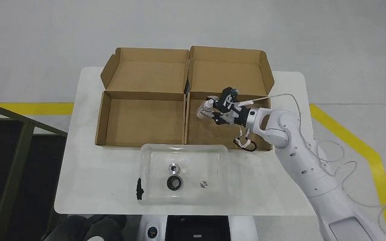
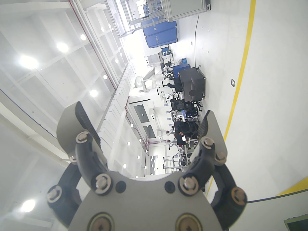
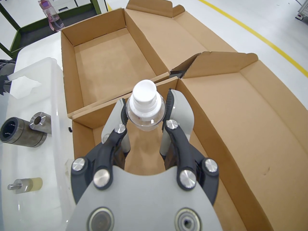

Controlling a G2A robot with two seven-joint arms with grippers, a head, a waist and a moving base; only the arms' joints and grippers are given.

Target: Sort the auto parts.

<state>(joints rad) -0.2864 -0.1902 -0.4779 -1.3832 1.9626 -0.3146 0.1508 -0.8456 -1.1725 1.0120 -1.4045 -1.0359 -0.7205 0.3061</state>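
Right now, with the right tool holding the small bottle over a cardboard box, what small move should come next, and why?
Probably lower the bottle slightly, then release. The right tool is shut on it above the floor of the cardboard box, close to the wall beside the second box, so it should land inside.

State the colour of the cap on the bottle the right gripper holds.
White cap; the right wrist view shows it best.
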